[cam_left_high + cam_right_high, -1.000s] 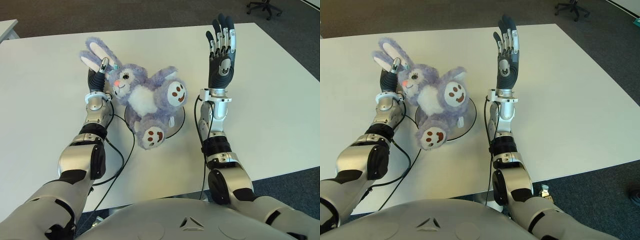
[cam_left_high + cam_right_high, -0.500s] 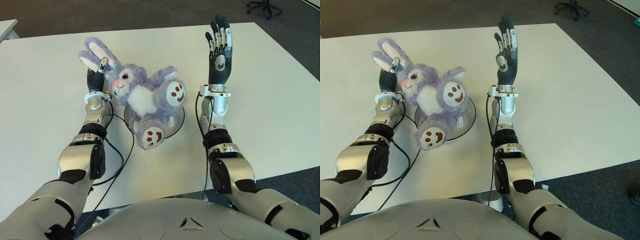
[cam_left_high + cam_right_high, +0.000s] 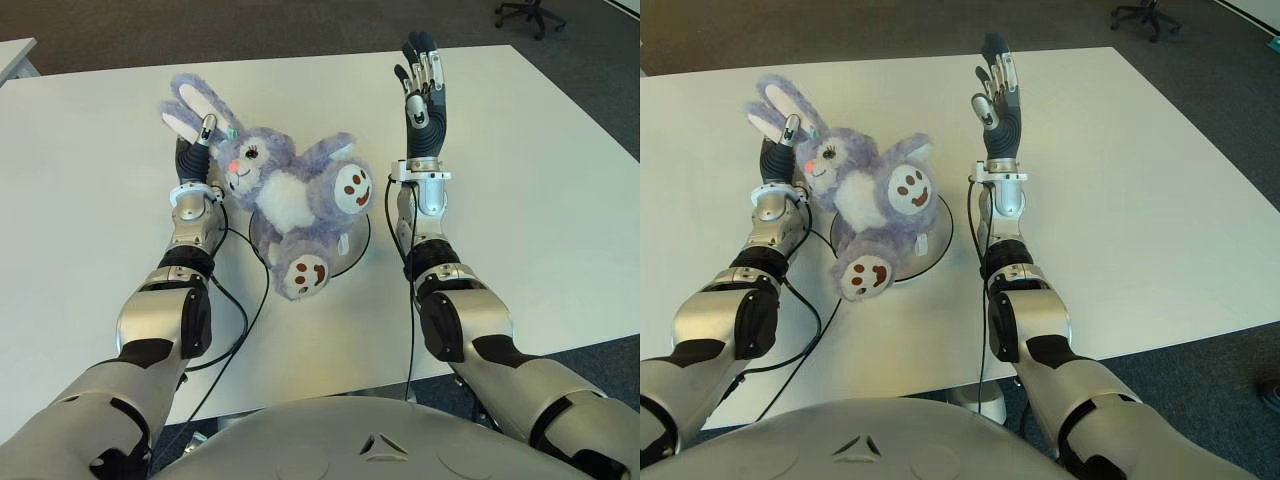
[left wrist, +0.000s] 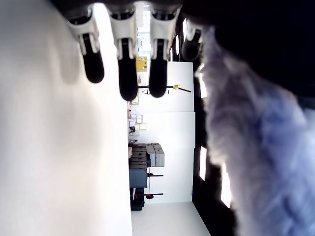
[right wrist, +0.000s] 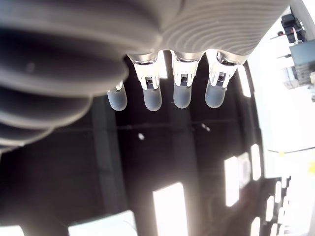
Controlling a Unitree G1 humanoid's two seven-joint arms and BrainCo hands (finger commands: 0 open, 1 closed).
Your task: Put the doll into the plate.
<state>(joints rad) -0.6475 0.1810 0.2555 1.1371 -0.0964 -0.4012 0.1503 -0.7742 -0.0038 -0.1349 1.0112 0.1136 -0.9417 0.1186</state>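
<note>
Purple plush doll (image 3: 290, 195), a rabbit, lies on its back across the plate (image 3: 355, 243). Its body covers most of the plate; only the rim on the robot's right side and a bit near the lower foot show. One foot with a brown smiley sole points up toward the right arm, the other hangs over the near edge of the plate. Head and long ears (image 3: 185, 105) lie off the plate on the robot's left, over the white table (image 3: 540, 180).

Left hand (image 3: 193, 150) stands upright just beside the doll's head, touching the ears. Fingers are straight, not wrapped round anything; in the left wrist view the fingertips (image 4: 128, 78) point out in a row with the fur alongside them, the thumb close against the plush. No grasp is seen.

Right hand (image 3: 423, 95) is raised above the table, on the right of the doll and apart from it, palm turned toward the doll. Fingers extended and slightly spread, holding nothing; the right wrist view shows four straight fingertips (image 5: 182, 96) with only the room beyond.

Black cables (image 3: 235, 300) run from the left forearm across the table near the plate, another along the right forearm. Office chair (image 3: 528, 12) on the dark carpet beyond the far right corner of the table.
</note>
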